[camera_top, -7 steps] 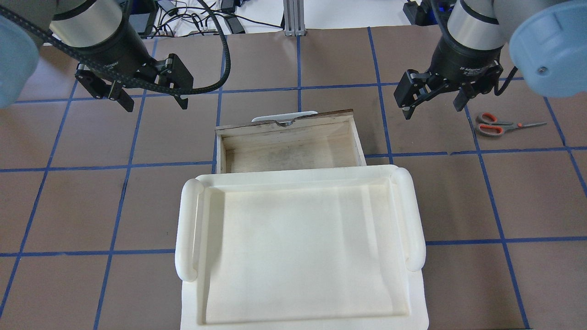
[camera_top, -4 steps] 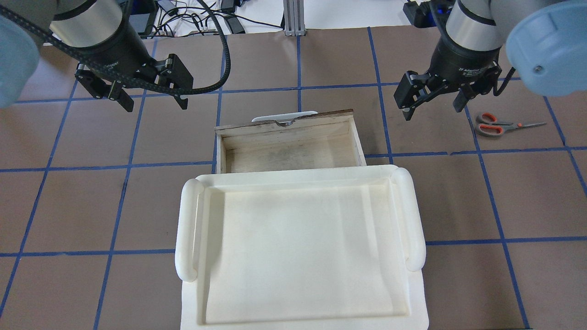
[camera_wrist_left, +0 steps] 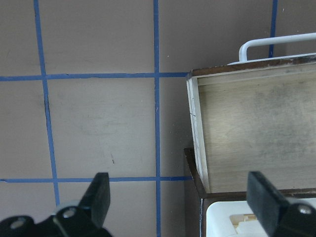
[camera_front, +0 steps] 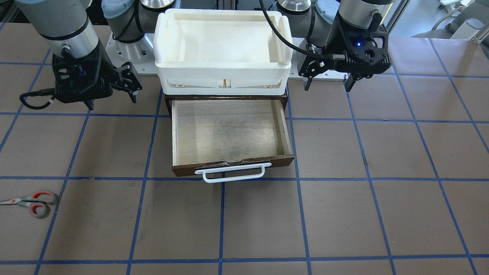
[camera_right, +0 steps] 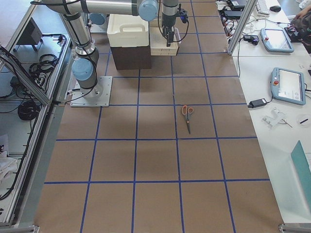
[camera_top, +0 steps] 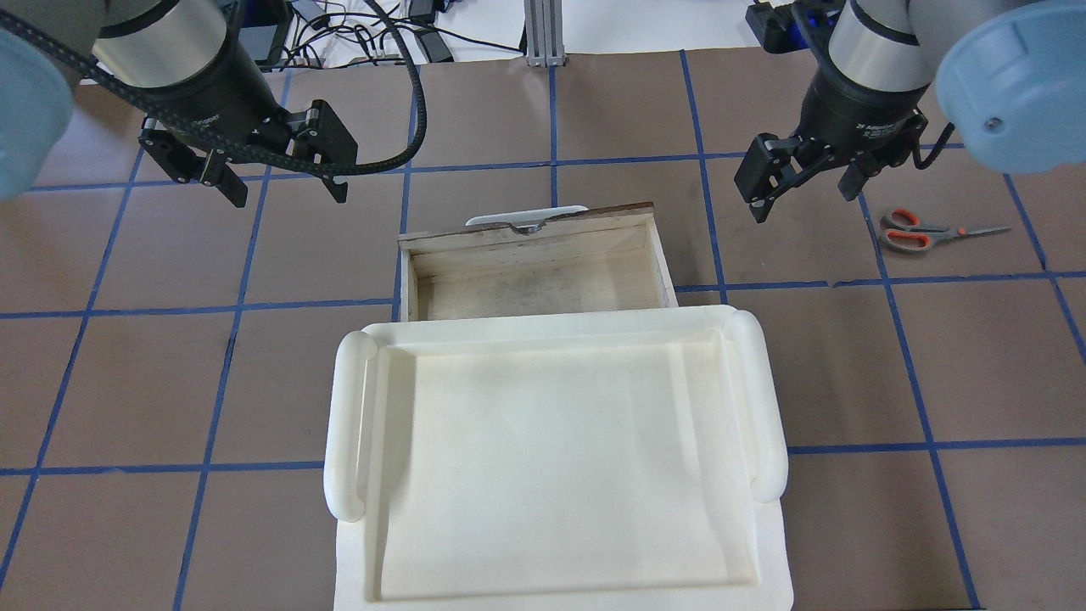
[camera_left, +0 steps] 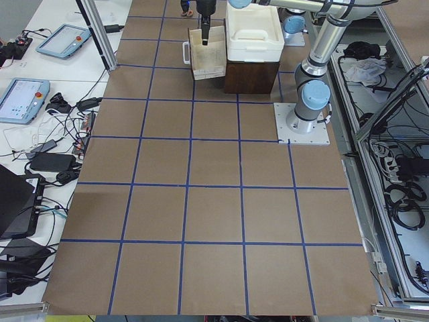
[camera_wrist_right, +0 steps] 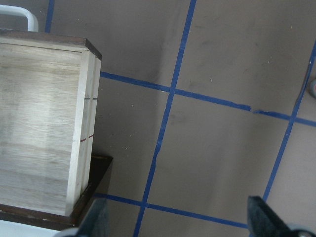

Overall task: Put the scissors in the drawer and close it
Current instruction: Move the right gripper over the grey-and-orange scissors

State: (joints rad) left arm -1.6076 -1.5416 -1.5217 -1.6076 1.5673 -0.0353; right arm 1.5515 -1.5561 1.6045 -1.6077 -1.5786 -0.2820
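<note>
— Right gripper (camera_top: 804, 206) has edged slightly toward the table's (camera_top: 594, 110) far edge; left gripper (camera_top: 289, 199) hasn't. Both gape wide, empty.
— We see the scissors (camera_top: 920, 231), grey handles orange-lined, flat toward the right edge, well apart from the open drawer (camera_top: 534, 284).

**Drawer corner over taped table, from the right wrist**

The drawer (camera_wrist_right: 39, 123) filled the near-left part, its pale-wood tray drawn out of the dark brown case (camera_wrist_right: 96, 182), with one end of the white handle (camera_wrist_right: 22, 15) showing beyond its front. Past the drawer's side wall lay the brown table (camera_wrist_right: 212, 143), crossed by blue tape lines (camera_wrist_right: 170, 103). Higher than the drawer's corner the right gripper (camera_wrist_right: 180, 222) had its two fingers (camera_wrist_right: 264, 217) set wide apart. Far from the drawer, at the picture's edge, sat a grey sliver, perhaps the scissors (camera_wrist_right: 313, 88); too little showed to tell.
</note>
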